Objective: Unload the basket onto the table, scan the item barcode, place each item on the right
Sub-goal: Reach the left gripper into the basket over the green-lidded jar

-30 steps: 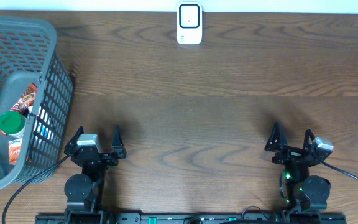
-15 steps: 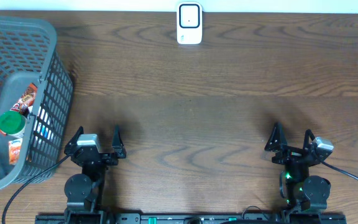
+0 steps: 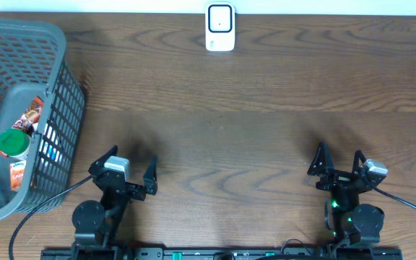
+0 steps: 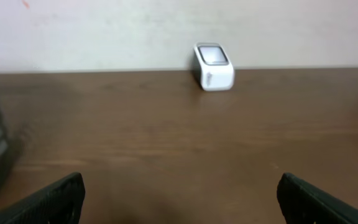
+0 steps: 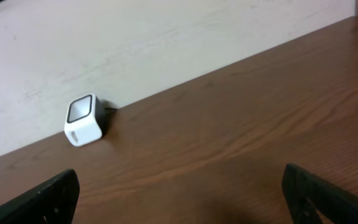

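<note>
A grey plastic lattice basket [image 3: 58, 108] at the far left holds the round green-capped jar [image 3: 13, 143]. The left gripper [image 3: 133, 154] is released and empty over the grained brown wooden table [image 3: 266, 94]. A glossy white boxy scanner [image 3: 220, 27] sits at the far edge, and the right gripper [image 3: 339, 149] gapes empty too.

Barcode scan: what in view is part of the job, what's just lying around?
Job: scanner; basket holding green-lidded container and snack packet; left gripper, right gripper, both open.
Just there: cable; table.
</note>
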